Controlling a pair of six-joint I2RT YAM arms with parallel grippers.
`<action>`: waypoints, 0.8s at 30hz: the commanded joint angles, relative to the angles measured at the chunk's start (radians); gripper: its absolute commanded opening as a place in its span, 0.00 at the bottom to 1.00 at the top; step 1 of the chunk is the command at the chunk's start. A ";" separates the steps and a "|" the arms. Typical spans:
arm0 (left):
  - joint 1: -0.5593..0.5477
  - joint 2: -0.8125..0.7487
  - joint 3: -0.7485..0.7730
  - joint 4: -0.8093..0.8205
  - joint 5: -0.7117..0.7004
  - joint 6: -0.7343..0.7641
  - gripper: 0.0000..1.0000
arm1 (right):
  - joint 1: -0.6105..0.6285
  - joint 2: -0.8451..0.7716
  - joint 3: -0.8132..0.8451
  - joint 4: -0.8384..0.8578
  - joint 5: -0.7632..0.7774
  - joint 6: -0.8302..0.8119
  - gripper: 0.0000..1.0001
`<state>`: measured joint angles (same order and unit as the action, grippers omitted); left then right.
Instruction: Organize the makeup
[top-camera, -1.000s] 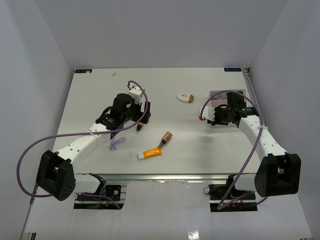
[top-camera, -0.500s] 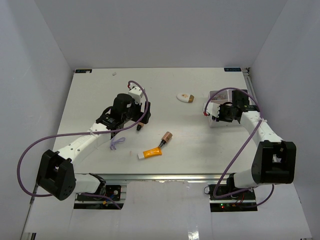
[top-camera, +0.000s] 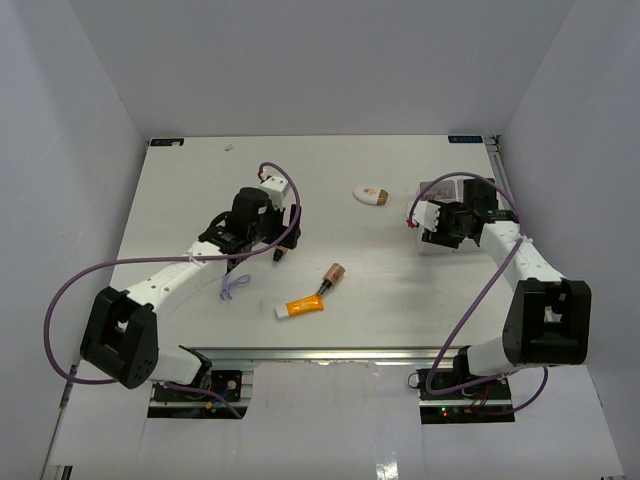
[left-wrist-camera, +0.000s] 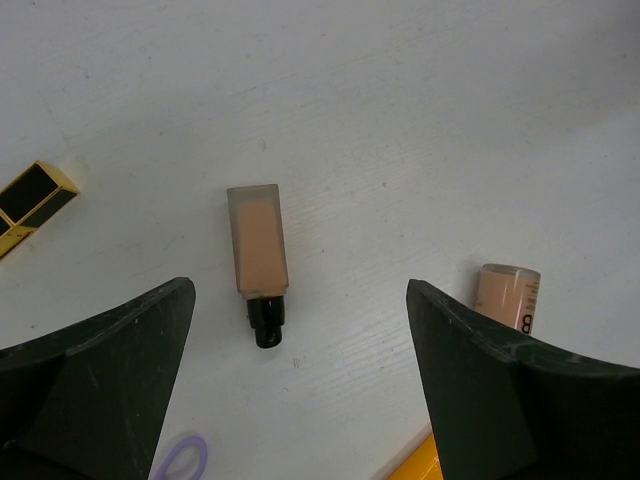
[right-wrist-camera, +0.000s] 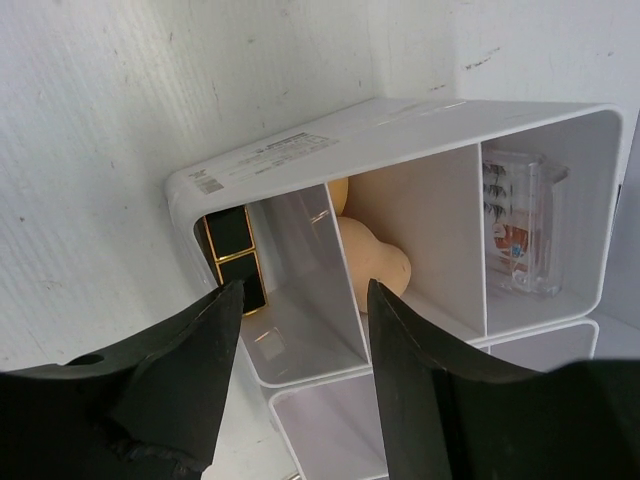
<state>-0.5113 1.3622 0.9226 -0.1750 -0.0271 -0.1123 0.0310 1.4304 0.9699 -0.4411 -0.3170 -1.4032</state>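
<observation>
A matte white bench (top-camera: 180, 190) sits boxed in by plain pale walls (top-camera: 320, 60). The left gripper (left-wrist-camera: 298, 340) hangs with jaws wide apart over a beige foundation bottle (left-wrist-camera: 258, 245), a black-gold case (left-wrist-camera: 35, 195) just beside it. The purple loop (top-camera: 232, 287), orange tube (top-camera: 302, 306), brown lipstick (top-camera: 331, 275) and white oval compact (top-camera: 371, 194) lie loose on the bench. The right gripper (right-wrist-camera: 305, 300), jaws apart and empty, hovers at the white tray (right-wrist-camera: 400, 115), which holds a second black-gold case (right-wrist-camera: 232, 255), a beige sponge (right-wrist-camera: 375, 260) and a printed packet (right-wrist-camera: 520, 220), each in its own compartment.

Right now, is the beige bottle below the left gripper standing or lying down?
Lying down: the bottle rests flat on the table, its long side showing.
</observation>
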 joint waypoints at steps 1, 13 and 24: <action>0.032 0.022 0.023 0.001 -0.023 -0.037 0.98 | -0.008 -0.095 0.014 0.002 -0.096 0.148 0.60; 0.355 0.256 0.265 -0.265 -0.168 -0.578 0.98 | -0.007 -0.318 -0.095 -0.073 -0.737 0.624 0.69; 0.366 0.341 0.402 -0.213 0.104 0.218 0.98 | -0.019 -0.411 -0.152 -0.073 -0.748 0.559 0.75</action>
<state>-0.1402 1.7286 1.3045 -0.4030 -0.0778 -0.3078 0.0247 1.0523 0.8221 -0.5229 -1.0052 -0.8388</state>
